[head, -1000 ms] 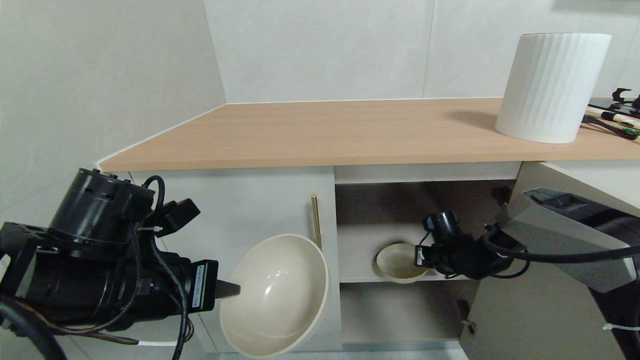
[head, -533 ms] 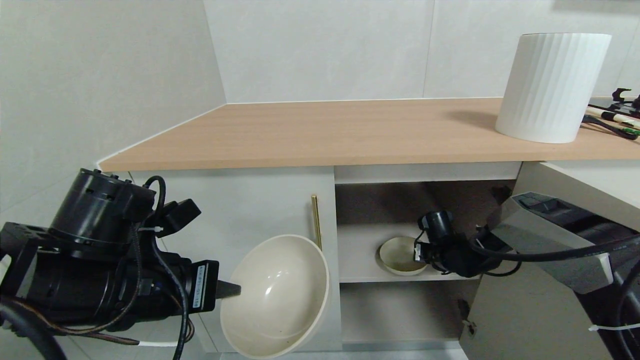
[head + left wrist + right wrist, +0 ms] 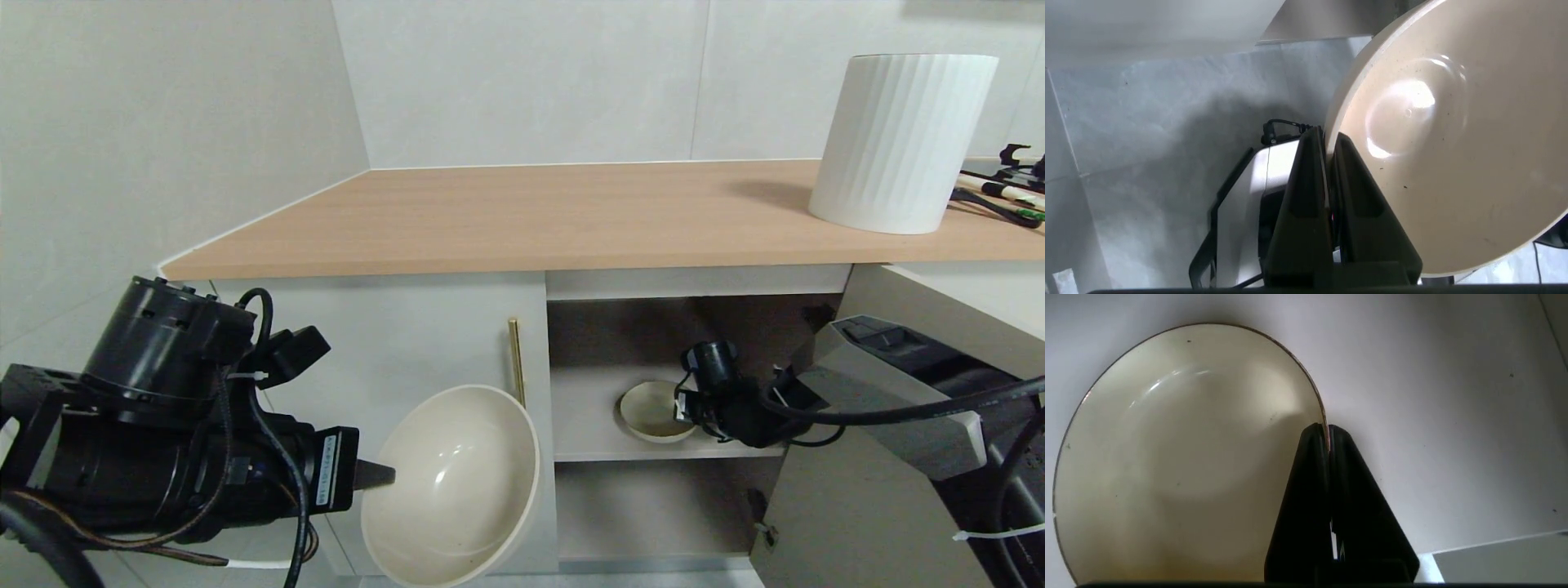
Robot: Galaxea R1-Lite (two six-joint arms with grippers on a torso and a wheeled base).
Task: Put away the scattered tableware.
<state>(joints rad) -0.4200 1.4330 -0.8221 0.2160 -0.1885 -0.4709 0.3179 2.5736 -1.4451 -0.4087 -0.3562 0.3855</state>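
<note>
Placing the small bowl point(image 3: 647, 408) on the cabinet shelf point(image 3: 584, 412), centre right, the right gripper point(image 3: 679, 410) pinches its rim; releasing should come next. The left gripper point(image 3: 389, 474) clamps the large bowl point(image 3: 457, 486).

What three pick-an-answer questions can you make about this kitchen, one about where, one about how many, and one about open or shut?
1. Where is the small bowl? A on the counter; B in the open cabinet; C on the floor.
2. How many bowls are there? A one; B four; C two.
3. What is the left gripper doing? A shut on the big bowl; B open and empty; C shut on a spoon.
Answers: B, the right gripper holds it at the shelf inside; C, one big and one small; A, its fingers pinch the big bowl's rim.
</note>
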